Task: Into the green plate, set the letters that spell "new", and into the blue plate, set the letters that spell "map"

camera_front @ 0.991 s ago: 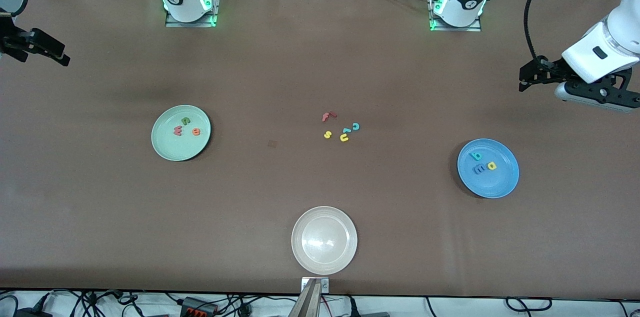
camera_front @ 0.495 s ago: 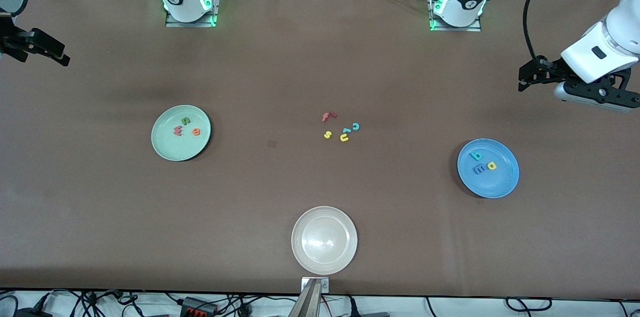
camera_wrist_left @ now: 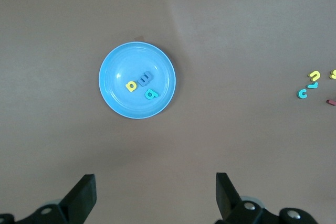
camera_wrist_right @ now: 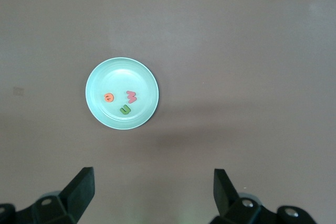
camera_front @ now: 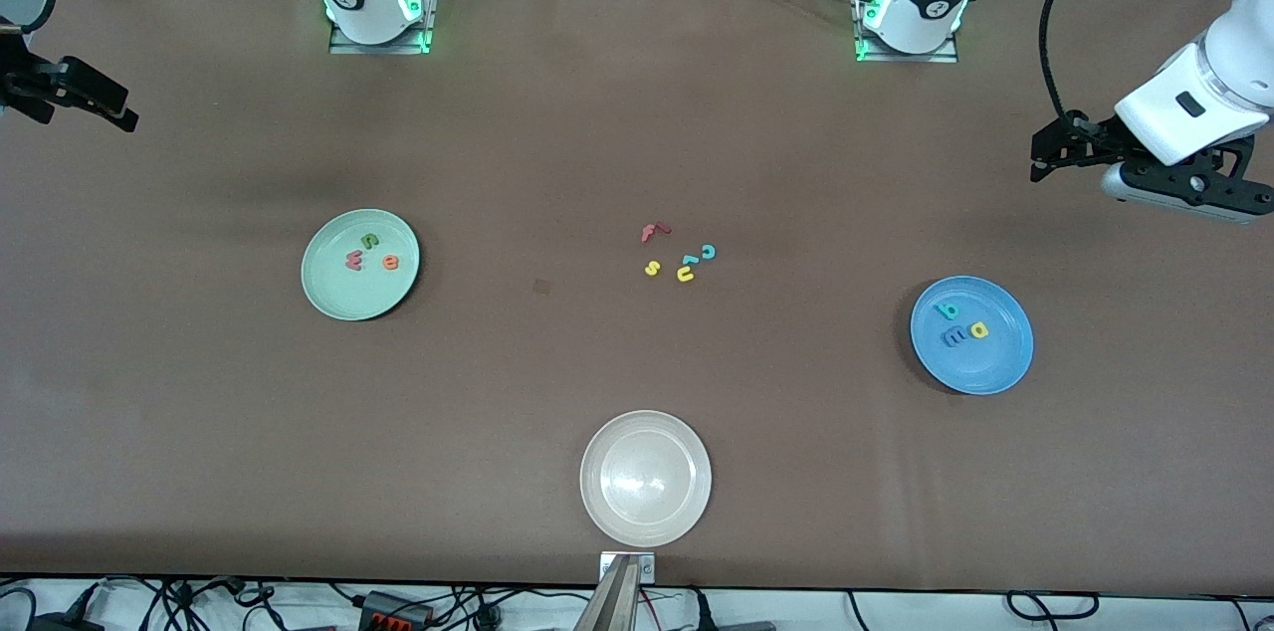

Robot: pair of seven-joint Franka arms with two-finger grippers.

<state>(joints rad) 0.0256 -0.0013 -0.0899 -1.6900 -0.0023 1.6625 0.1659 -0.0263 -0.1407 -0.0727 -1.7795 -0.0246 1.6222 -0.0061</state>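
Letters only partly sorted, task not done yet: green "n" (camera_front: 370, 240), orange "e" (camera_front: 390, 262), red "w" (camera_front: 353, 260) lie flat in green plate (camera_front: 328, 298), below and ahead of right pincer (camera_wrist_right: 152, 195), which hangs empty, jaws wide. Dark blue "m" (camera_front: 954, 336), yellow "a" (camera_front: 979, 329), teal "p" (camera_front: 950, 311) lie in blue plate (camera_front: 985, 374), under left pincer (camera_wrist_left: 155, 198), also wide, empty. Both arms wait high, touch nothing. Letters too small for a clear long axis; rotated at odd angles.
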